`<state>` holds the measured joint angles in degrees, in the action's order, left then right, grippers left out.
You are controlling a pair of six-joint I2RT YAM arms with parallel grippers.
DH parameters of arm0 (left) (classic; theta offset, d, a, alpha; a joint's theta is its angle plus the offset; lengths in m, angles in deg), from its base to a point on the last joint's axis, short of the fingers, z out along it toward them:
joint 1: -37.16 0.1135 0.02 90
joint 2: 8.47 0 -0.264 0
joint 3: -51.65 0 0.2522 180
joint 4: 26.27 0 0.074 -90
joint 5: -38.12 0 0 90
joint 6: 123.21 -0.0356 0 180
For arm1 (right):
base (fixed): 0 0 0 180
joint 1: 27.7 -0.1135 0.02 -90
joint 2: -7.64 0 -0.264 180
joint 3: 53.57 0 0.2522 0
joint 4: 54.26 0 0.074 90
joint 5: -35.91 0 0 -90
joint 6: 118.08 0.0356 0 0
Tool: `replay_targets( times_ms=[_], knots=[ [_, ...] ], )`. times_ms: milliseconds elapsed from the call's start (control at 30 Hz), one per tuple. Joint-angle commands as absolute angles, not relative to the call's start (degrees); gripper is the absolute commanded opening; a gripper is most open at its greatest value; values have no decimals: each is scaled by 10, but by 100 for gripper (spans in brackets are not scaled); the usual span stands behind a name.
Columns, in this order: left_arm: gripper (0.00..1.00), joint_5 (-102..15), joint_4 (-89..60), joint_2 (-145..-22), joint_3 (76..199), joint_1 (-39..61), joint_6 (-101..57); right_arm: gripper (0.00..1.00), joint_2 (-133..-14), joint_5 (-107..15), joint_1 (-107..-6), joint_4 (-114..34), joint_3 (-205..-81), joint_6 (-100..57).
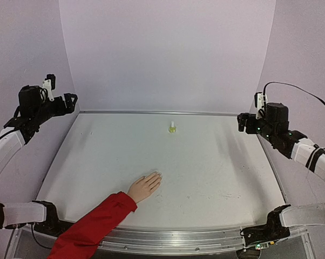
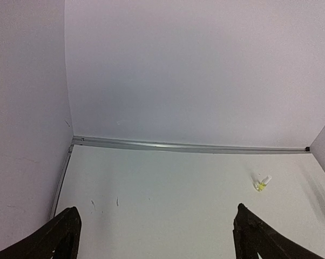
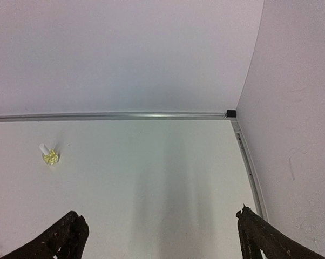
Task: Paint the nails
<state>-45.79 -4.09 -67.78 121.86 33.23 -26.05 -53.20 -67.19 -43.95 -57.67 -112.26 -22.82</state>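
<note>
The hand (image 1: 145, 187) lies flat near the table's (image 1: 216, 172) near edge, fingers pressed together; nails (image 1: 157, 176) indistinct. The left gripper (image 2: 156, 211) and right gripper (image 3: 160, 213), jaws wide, hover at the side edges.

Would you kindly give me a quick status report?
Left end effector open, empty; right end effector same. Flat hand, nails unreached. Capped bottle far centre. Nothing obstructing.
</note>
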Motion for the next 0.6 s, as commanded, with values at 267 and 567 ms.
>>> replay_targets(
  times_ms=[267,567],
  knots=[
    [99,-450,50,-644,1243,347,-240,98,-800,-677,-549,-565,-1308,-159],
    [100,-430,106,-635,1243,353,-240,98,-1013,-639,-607,-570,-1484,-118]
  ],
)
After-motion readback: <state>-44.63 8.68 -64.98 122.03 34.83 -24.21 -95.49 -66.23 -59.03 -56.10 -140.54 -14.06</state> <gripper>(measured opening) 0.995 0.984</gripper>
